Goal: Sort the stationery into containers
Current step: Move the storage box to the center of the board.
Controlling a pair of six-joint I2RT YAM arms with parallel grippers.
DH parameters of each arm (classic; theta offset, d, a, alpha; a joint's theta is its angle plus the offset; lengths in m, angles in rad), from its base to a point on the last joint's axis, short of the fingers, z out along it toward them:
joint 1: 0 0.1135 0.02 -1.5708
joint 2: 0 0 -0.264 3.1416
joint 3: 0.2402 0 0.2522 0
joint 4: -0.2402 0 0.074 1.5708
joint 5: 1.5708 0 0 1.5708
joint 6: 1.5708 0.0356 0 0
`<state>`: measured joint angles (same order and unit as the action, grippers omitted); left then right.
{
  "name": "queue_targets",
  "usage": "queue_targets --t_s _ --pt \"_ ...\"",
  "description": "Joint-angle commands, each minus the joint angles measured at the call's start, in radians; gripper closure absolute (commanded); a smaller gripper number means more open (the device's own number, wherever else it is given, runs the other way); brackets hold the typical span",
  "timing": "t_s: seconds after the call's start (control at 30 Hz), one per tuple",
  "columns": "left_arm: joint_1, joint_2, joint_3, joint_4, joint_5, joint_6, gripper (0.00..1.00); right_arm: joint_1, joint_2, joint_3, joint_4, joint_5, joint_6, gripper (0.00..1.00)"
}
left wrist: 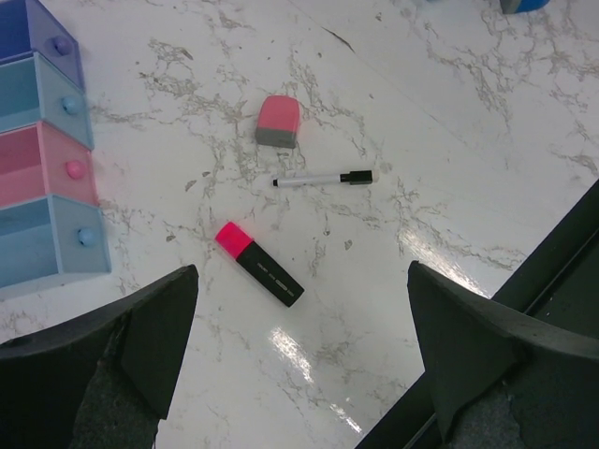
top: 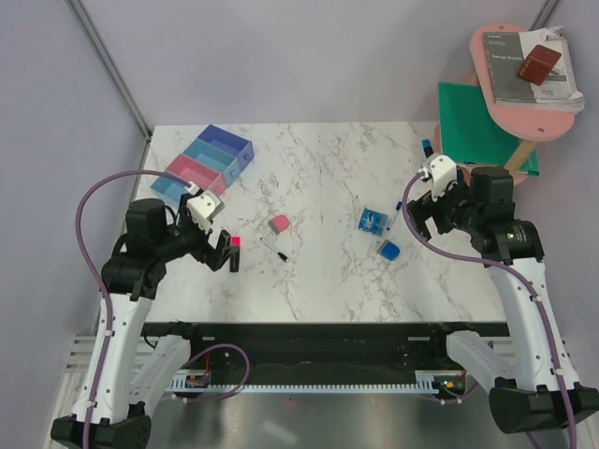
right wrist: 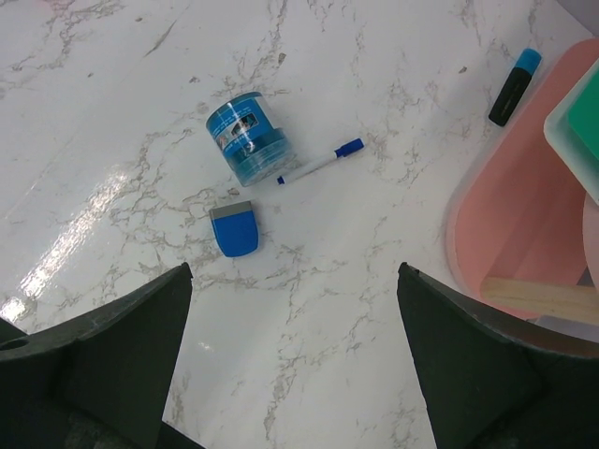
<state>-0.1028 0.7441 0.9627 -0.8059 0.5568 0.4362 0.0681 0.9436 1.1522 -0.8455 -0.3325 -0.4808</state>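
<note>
The containers [top: 211, 159], four joined bins in blue and pink, stand at the back left and show in the left wrist view [left wrist: 42, 159]. My left gripper [top: 225, 254] [left wrist: 301, 269] hangs open just short of the pink-tipped black marker [left wrist: 259, 265]. Beyond the marker lie a thin black-capped white marker [left wrist: 323, 178] and a pink-grey eraser [left wrist: 278, 122] [top: 278, 224]. My right gripper [top: 416, 217] [right wrist: 295, 269] is open over bare table. Ahead of it lie a blue eraser [right wrist: 234, 229], a round blue tub [right wrist: 248, 137] and a blue-capped white marker [right wrist: 320, 162].
A blue-capped black marker [right wrist: 514, 86] lies near the pink round shelf [top: 524, 79], whose base [right wrist: 524, 215] reaches onto the table's right side. A green folder [top: 477, 126] leans there, and books [top: 529, 65] lie on the shelf. The table's near edge [left wrist: 524, 281] is close.
</note>
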Motion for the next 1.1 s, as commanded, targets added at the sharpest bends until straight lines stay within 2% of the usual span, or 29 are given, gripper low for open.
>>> queue_targets --t_s 0.0,0.1,0.27,0.4,0.5,0.73,0.9,1.07 --pt "0.0 0.047 -0.013 0.083 -0.104 -0.086 0.01 -0.002 0.027 -0.008 0.088 0.013 0.05 0.02" --pt "0.0 0.147 -0.002 0.148 -0.271 -0.137 0.03 -0.004 0.079 0.001 0.112 0.027 0.08 0.02" --pt "0.0 0.337 0.01 0.293 -0.451 -0.262 0.04 -0.002 0.175 0.041 0.161 0.047 0.114 0.02" --pt "0.0 0.559 0.152 0.318 -0.651 -0.387 0.05 0.002 0.225 0.079 0.171 0.029 0.133 0.02" --pt "0.002 0.717 0.282 0.312 -0.731 -0.463 0.05 0.012 0.227 0.07 0.186 0.021 0.136 0.02" --pt "0.014 0.988 0.568 0.297 -0.701 -0.54 0.06 0.021 0.192 0.017 0.187 0.044 0.116 0.02" --pt "0.023 1.161 0.755 0.257 -0.678 -0.547 0.12 0.022 0.17 0.007 0.178 0.055 0.105 0.02" --pt "0.04 1.35 0.936 0.214 -0.681 -0.545 0.12 0.021 0.175 0.009 0.169 0.055 0.105 0.02"
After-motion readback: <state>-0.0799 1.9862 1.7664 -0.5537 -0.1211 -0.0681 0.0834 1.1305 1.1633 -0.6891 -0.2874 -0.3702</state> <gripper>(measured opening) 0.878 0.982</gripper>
